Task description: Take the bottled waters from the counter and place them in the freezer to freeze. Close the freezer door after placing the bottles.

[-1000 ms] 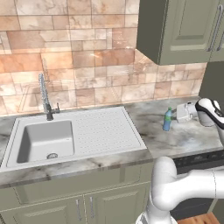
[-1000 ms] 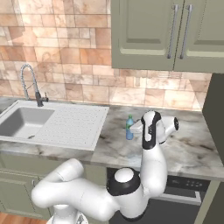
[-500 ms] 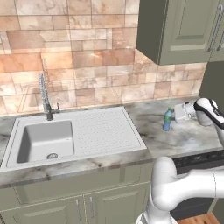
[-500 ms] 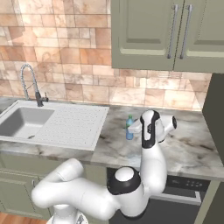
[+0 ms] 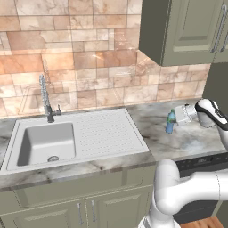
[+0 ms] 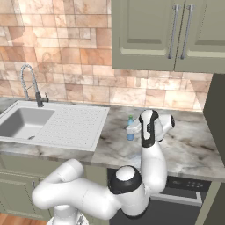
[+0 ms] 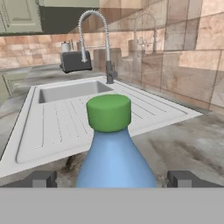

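- The blue bottle [image 5: 170, 122] with a green cap [image 7: 109, 112] stands upright on the counter [image 5: 187, 140], a little to the right of the white sink [image 5: 46, 143] and its ribbed drainboard [image 6: 72, 126].
- In the right base view the bottle [image 6: 130, 129] stands between the drainboard and the arm's hand, at about the middle of the counter's depth.
- The gripper [image 7: 112, 178] is level with the bottle, coming in from its right side and reaching out sideways; its jaws are spread wide, one dark fingertip [image 7: 39, 179] on either side of the bottle's shoulder.
- The hand view shows a gap between each tip and the blue plastic, so nothing is grasped.
- In the left base view the white hand [image 5: 183, 113] sits just beside the bottle's upper half; whether it touches cannot be told from there.
- A coiled spring faucet [image 5: 46, 99] rises at the far edge of the sink, against the tan tiled wall [image 5: 80, 58].
- A dark toaster [image 7: 75, 61] stands on the counter to the far left, beyond the sink.
- Green wall cabinets [image 6: 165, 35] hang above the counter.
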